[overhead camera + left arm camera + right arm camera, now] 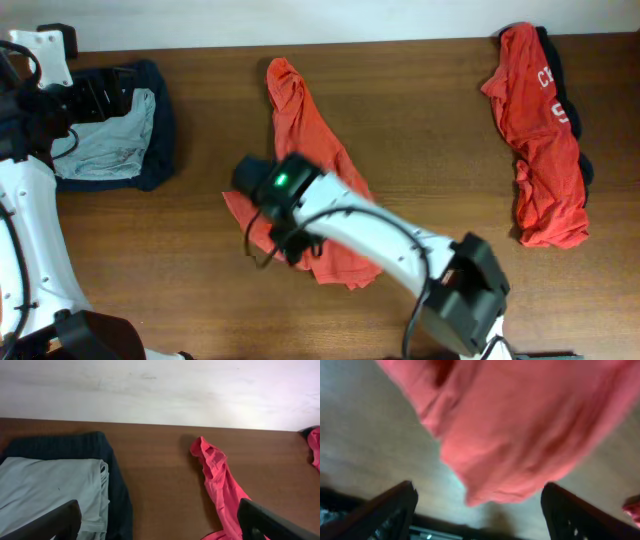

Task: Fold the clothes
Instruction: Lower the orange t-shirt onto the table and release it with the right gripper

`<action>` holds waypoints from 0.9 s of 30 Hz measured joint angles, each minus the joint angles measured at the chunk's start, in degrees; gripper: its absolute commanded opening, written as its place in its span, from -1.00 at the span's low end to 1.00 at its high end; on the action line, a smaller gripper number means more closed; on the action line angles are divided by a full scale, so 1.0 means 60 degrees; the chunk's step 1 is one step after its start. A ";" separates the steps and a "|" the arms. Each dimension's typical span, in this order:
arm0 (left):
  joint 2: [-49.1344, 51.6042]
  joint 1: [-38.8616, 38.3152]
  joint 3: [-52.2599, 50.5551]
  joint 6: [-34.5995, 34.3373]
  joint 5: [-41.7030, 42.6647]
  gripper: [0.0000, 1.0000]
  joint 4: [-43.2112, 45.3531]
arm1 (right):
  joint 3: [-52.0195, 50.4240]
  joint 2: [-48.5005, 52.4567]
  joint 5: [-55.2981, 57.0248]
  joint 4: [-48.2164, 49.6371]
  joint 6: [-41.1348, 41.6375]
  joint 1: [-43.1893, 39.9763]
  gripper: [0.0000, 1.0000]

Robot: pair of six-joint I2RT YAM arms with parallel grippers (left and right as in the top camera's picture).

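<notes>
The right gripper [477,505] is wide open, with a soft, crumpled red shirt [520,425] just ahead. The left gripper [160,525] is open too.

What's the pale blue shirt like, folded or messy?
Folded: the pale shirt lies flat with neat layered edges, on top of the navy garment.

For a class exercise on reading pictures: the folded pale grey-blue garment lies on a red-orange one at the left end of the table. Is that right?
No. The pale grey-blue garment lies on a dark navy garment, not a red-orange one, at the left end of the table. The overhead view shows it.
</notes>
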 measured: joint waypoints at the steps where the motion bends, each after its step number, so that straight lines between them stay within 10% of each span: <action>1: 0.0000 0.0004 0.0000 0.0000 0.0000 0.98 0.0000 | -0.0317 0.0000 0.0007 0.0262 0.0109 0.0168 0.57; 21: 0.0000 0.0004 0.0000 0.0000 0.0000 0.98 -0.0189 | -0.3599 0.0007 0.0619 0.2546 0.0743 0.0583 0.24; 27: 0.0000 0.0004 0.0000 0.0000 0.0000 0.99 -0.0222 | -0.3639 0.0007 0.1137 0.2590 0.0918 0.0583 -0.19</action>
